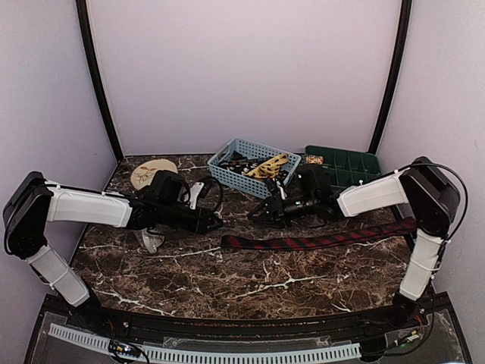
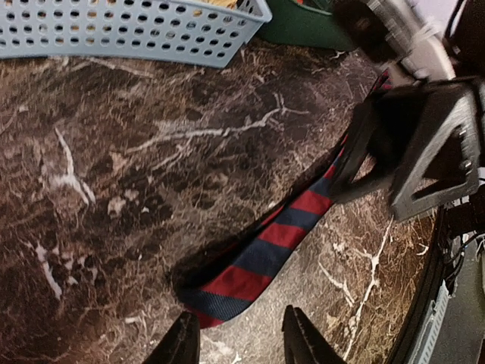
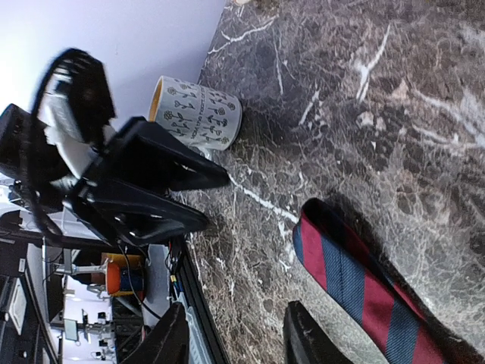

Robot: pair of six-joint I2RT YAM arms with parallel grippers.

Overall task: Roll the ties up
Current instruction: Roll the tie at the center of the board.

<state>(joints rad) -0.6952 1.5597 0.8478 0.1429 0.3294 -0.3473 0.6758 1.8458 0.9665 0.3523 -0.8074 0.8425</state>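
A dark tie with red diagonal stripes (image 1: 318, 241) lies flat across the marble table, running from the middle to the right edge. Its left end shows in the left wrist view (image 2: 258, 262) and in the right wrist view (image 3: 348, 273). My left gripper (image 1: 216, 222) is open and empty, its fingertips just short of the tie's end (image 2: 239, 337). My right gripper (image 1: 254, 214) is open and empty, facing the left one just above that same end (image 3: 235, 330). More ties, one of them tan-gold (image 1: 267, 165), lie piled in a blue basket (image 1: 227, 154).
A green compartment tray (image 1: 345, 163) stands at the back right beside the basket. A round tan patterned disc (image 1: 151, 173) sits at the back left and a patterned cup shows in the right wrist view (image 3: 197, 114). The table's front edge (image 1: 242, 318) is near the arm bases.
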